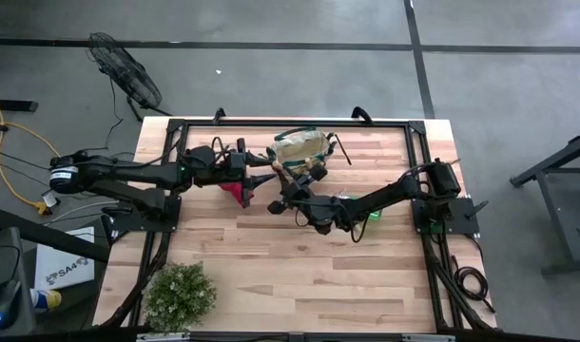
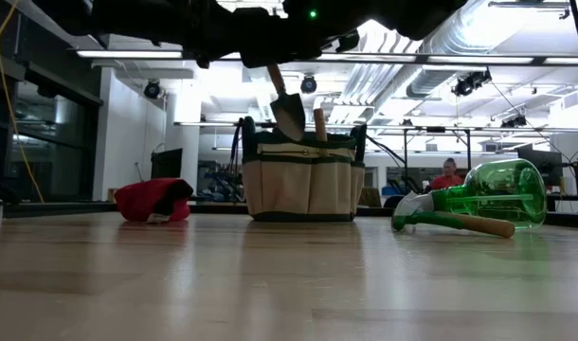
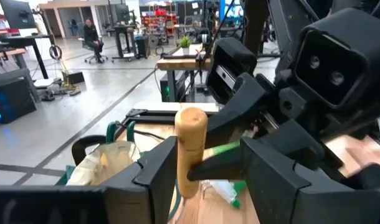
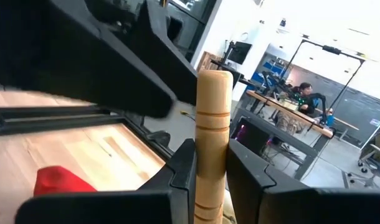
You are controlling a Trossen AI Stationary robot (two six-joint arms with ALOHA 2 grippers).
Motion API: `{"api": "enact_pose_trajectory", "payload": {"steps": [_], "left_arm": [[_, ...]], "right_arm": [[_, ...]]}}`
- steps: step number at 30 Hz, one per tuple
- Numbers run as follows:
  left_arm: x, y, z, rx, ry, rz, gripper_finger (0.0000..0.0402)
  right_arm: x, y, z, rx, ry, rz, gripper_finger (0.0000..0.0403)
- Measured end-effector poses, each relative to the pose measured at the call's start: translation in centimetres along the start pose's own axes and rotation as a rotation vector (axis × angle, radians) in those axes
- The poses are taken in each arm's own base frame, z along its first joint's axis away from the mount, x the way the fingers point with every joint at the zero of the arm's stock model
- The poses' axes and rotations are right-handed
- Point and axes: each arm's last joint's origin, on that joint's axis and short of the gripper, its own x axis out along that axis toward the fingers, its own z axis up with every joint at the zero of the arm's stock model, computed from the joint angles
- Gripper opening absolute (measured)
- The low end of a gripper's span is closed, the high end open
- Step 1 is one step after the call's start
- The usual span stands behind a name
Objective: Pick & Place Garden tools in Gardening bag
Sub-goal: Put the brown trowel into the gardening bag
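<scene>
Presently: bag (image 2: 300, 180), soft beige fabric, upright at the table's (image 1: 299, 275) far edge. Trowel (image 2: 287, 106), stiff and light, hangs blade-down over the bag; best held by its wooden handle. Right gripper (image 4: 212, 180) clamps that handle; left gripper (image 3: 196, 171) brackets it, fingers parted.

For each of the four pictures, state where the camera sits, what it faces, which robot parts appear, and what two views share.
High: overhead, facing down; both arms, the bag, a plant.
Low: table height, facing the room; arms overhead, a trowel above the bag, a sprayer.
Left wrist: on the left arm; left pincer open around a wooden handle.
Right wrist: on the right arm; right pincer shut on the handle.
Shared: both wrist views show the handle.
</scene>
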Motion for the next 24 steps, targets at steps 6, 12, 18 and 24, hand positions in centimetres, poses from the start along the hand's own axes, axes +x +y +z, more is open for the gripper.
{"api": "enact_pose_trajectory", "payload": {"steps": [6, 12, 18, 24], "left_arm": [[-1.8, 0.2, 0.2, 0.025, 0.099, 0.049, 0.017], [-4.3, 0.5, 0.4, 0.048, 0.208, 0.126, 0.017], [-6.4, 0.6, 0.6, 0.052, 0.267, 0.149, 0.0171], [-7.6, 0.6, -1.1, 0.047, 0.263, 0.171, 0.0171]], "right_arm": [[0.0, 0.0, -0.1, -0.005, 0.014, -0.016, 0.0051], [0.4, -0.1, -0.1, 0.02, -0.001, 0.013, 0.0051], [1.0, -0.5, 0.1, 0.067, -0.027, 0.067, 0.0051], [1.2, -1.4, 0.5, 0.072, -0.032, 0.073, 0.0051]]}}
